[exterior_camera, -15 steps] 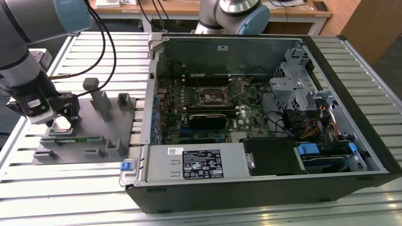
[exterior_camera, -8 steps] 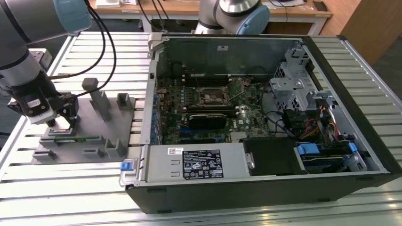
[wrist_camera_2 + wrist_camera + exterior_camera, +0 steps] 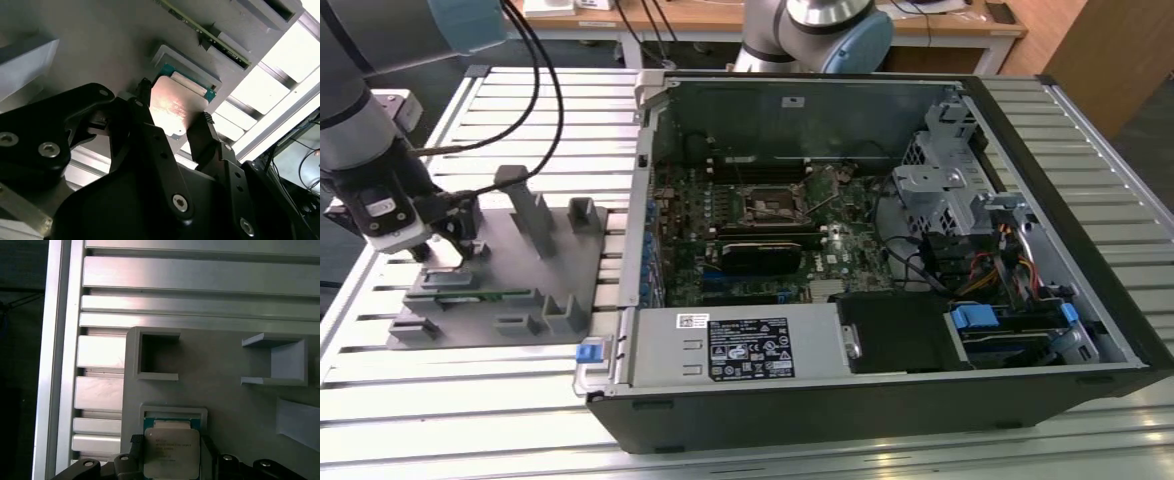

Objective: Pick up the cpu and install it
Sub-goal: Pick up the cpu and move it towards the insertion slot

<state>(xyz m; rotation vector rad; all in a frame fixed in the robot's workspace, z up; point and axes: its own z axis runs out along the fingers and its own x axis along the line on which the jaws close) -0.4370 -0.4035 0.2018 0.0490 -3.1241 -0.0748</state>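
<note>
The cpu (image 3: 176, 106), a flat square chip with a silvery top, sits between my gripper's black fingers (image 3: 145, 95) in both wrist views. It lies over a recess (image 3: 170, 419) of the grey fixture plate (image 3: 507, 250). My gripper (image 3: 175, 102) has a fingertip against each of two opposite edges of the cpu (image 3: 171, 452), shut on it. In the exterior view the gripper (image 3: 440, 250) hangs low over the plate's end at the exterior view's left.
An open computer case (image 3: 881, 250) lies at the exterior view's right, its motherboard socket (image 3: 767, 208) exposed. A long green memory stick (image 3: 474, 297) rests in the fixture plate, among upright grey blocks (image 3: 534, 205). A slatted aluminium table (image 3: 454, 420) carries everything.
</note>
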